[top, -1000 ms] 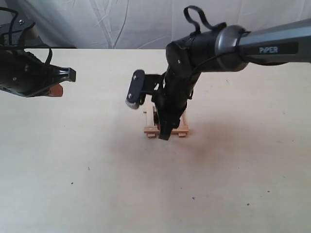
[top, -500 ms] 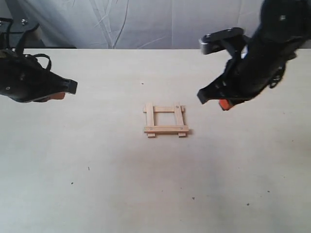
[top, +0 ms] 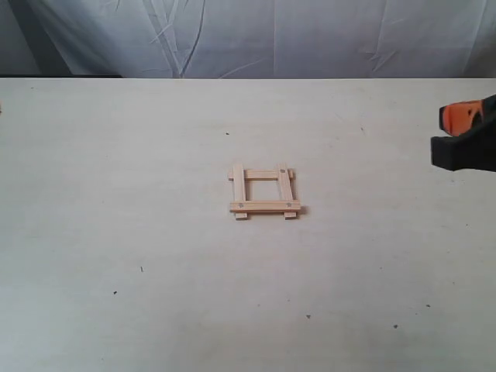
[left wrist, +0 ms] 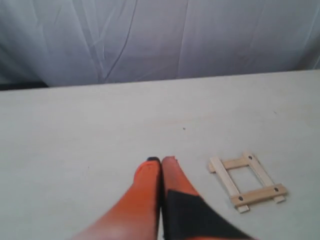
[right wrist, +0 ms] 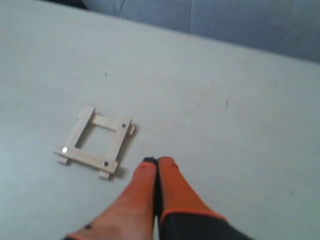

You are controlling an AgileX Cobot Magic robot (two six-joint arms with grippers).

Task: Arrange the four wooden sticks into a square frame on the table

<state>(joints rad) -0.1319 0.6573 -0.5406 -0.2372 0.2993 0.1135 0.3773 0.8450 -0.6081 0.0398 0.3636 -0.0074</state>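
Jaws farther from square frame (top: 264,191)

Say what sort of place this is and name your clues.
Most likely a robotics lab test bench, not a home: a plain pale table backed by a wrinkled cloth backdrop, the orange-tipped left gripper and right gripper, and a small wooden square frame laid out as the work piece.

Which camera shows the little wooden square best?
The right wrist view: the square frame looks biggest there, whole and unblocked. The left wrist view also shows it whole, nearly as big; the exterior view shows it whole but small.
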